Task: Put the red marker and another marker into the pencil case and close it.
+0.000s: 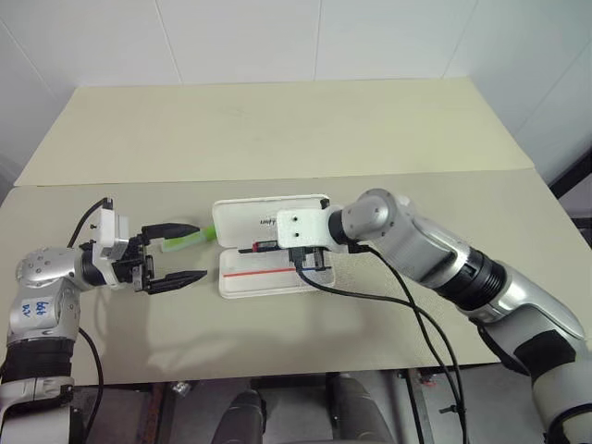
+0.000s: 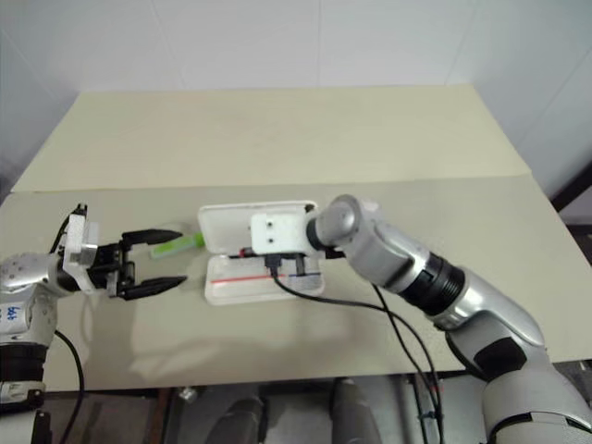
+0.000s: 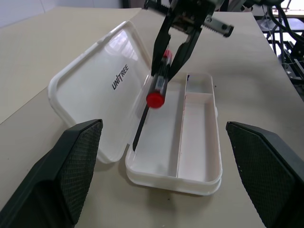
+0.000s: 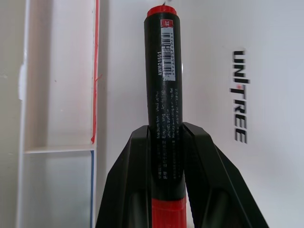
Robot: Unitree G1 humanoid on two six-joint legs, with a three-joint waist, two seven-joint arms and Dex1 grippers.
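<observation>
Right gripper (image 3: 172, 57), pinching the red marker (image 4: 164, 95), holds it over the open pencil case (image 3: 199, 137), axis slanting down into its tray; left gripper (image 1: 171, 254), spread and empty, stands beside the case.

- The left hand (image 1: 178, 252) has two black fingers (image 3: 71, 171) with a bumpy, dotted skin on the inner sides.
- A small white box sits behind the left hand, with a thin black cable looping out of it.
- The left arm (image 1: 42, 301) is shiny silver and grey, with a white sticker that has blue scribbles on it.
- The right hand (image 3: 166, 71) has two long, thin black fingers (image 4: 209, 175).
- A white square plate with two dark screw holes sits on top of the right wrist.
- The right arm (image 1: 444, 259) is big and silver, with a round grey joint and black rings.
- Black cables hang from the right wrist, drooping toward 5 o'clock.
</observation>
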